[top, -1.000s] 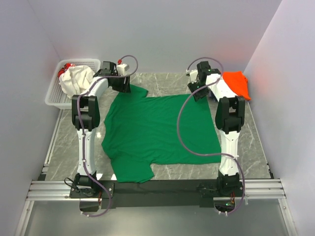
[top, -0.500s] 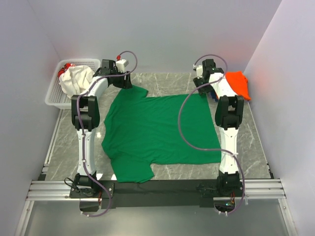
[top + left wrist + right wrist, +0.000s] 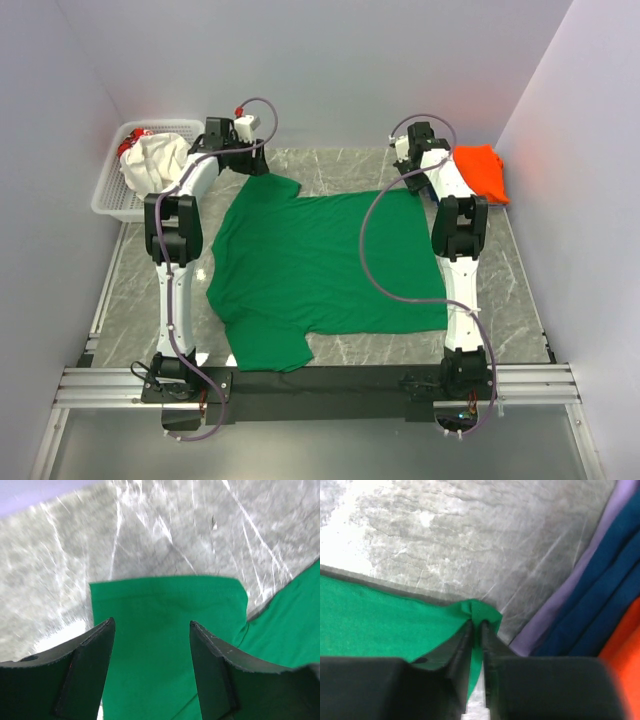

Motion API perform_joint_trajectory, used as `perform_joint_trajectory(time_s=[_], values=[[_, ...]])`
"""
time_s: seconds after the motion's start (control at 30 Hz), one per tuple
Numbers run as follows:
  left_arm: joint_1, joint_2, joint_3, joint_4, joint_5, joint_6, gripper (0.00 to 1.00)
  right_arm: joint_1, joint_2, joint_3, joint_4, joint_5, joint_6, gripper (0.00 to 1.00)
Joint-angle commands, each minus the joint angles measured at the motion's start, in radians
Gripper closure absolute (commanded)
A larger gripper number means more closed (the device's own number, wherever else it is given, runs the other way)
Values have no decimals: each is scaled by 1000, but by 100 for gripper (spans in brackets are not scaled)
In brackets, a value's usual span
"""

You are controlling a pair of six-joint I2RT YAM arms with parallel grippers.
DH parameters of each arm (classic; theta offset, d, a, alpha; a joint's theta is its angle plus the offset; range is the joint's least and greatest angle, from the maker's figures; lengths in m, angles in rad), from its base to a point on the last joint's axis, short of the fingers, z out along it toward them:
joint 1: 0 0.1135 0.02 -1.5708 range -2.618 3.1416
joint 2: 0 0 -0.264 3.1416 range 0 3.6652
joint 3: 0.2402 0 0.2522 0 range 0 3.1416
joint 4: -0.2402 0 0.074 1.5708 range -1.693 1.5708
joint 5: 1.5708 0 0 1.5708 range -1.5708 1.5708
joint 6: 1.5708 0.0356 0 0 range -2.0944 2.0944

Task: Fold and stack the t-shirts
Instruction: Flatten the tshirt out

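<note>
Two pincers at the far edge of the table, one green t-shirt spread flat between them across the middle of the surface.

Right pincer: fingers nearly together, nipping a small peak of the green shirt's far-right corner. The bite is thin, only the tip of the cloth.

Left pincer: jaws wide, hovering over the far-left sleeve, holding nothing. Sleeve lies flat, hem towards the far edge.

Risks, as I judge them:
- Thin right-hand bite may slip out once the cloth's weight comes onto it.
- If my right lifts before my left has closed, the shirt will drag askew and the fold line will be crooked.
- My left may pinch only the sleeve's top layer, or skid on the marble and miss it.
- The folded pile sits just beside my right pincer at the far-right corner; a wide swing could snag it.

Count:
- Shirts: at least five. Green, one, spread out. Orange t-shirt, one, on top of the far-right pile. Blue t-shirt, one, under the orange. Purple t-shirt, one, under the blue. Cream-white t-shirt, one, bunched in the basket.
- Basket: one, far-left corner. Something red shows in it; cannot tell what.
</note>
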Motion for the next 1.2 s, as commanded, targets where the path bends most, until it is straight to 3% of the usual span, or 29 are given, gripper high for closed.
perform_joint_trajectory(time_s=[0.0,0.07,0.2,0.3,0.5,0.87,0.97,1.07,1.1,1.17], values=[[1,-3,47,60,-4,-27,33,-4,41,29,-60,-18,-28,86],[1,2,41,80,-19,-27,33,-4,32,14,-48,-17,-25,100],[1,31,53,125,-100,-30,28,-4,-6,-53,-2,-18,-22,100],[1,92,145,117,-157,-37,27,-4,-23,-80,18,-18,-22,100],[-2,192,249,79,-212,-44,32,-4,-46,-112,28,-17,-23,100],[-59,213,257,-39,-228,104,42,-4,-63,-113,26,-4,-31,100],[-61,221,234,-64,-229,108,47,-4,-68,-118,25,-4,-34,100],[-57,235,232,-73,-246,105,61,-4,-69,-117,22,-4,-37,100],[-56,233,231,-68,-250,102,74,-4,-71,-117,20,-4,-37,100],[-54,227,228,-42,-260,90,81,-4,-77,-120,20,-6,-37,100]])
